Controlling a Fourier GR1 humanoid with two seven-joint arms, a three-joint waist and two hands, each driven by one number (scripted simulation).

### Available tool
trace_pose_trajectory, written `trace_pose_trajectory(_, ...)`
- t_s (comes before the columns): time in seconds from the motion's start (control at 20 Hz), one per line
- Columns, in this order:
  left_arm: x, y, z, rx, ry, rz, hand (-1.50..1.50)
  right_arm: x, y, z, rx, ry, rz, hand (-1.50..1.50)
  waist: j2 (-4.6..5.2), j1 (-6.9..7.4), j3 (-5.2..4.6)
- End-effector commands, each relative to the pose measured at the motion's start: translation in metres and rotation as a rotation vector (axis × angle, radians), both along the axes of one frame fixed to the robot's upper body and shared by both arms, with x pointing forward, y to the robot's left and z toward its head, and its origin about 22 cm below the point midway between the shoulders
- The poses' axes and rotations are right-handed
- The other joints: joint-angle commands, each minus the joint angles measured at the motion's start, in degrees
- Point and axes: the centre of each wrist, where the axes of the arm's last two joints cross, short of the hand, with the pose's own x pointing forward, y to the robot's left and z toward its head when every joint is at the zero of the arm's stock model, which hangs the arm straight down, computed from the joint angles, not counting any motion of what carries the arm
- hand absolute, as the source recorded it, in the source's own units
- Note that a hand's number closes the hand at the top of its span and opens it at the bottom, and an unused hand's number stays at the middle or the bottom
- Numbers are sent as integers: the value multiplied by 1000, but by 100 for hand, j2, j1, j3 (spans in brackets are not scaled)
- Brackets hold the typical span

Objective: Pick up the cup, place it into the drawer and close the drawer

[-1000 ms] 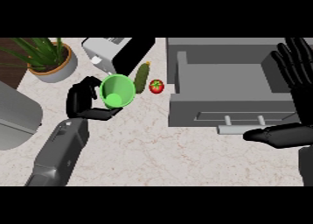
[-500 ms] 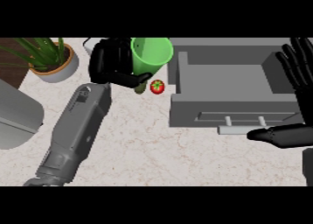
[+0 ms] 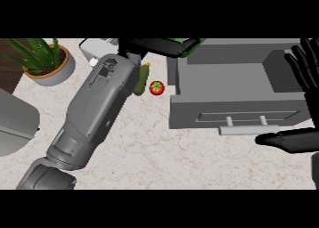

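The green cup (image 3: 187,45) shows only as a sliver at the view's top edge, over the back left corner of the open grey drawer (image 3: 238,95). My left hand (image 3: 155,45) is curled round it and hides most of it, with the grey forearm stretching up across the counter. My right hand (image 3: 312,75) stands open at the right edge beside the drawer, fingers up, thumb near the drawer's handle (image 3: 249,129).
A cucumber (image 3: 141,81) and a tomato (image 3: 156,87) lie left of the drawer. A potted plant (image 3: 47,62) stands at the back left, a white appliance (image 3: 96,47) behind the forearm, and a grey object (image 3: 10,122) at the left edge.
My left hand has carried the green cup up and to the right, from left of the tomato to over the drawer's back left corner. The right hand has not moved.
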Motion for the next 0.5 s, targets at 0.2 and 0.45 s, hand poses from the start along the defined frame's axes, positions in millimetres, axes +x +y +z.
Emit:
trace_pose_trajectory(0.2, 6, -41, 14, 140, 158, 81, 150, 13, 3, 13, 2, -23, 38, -150, 73, -282, 3)
trace_pose_trajectory(0.45, 12, -38, -2, 220, 226, 117, 150, 15, 15, 12, 2, -29, 76, -150, 158, -473, 7)
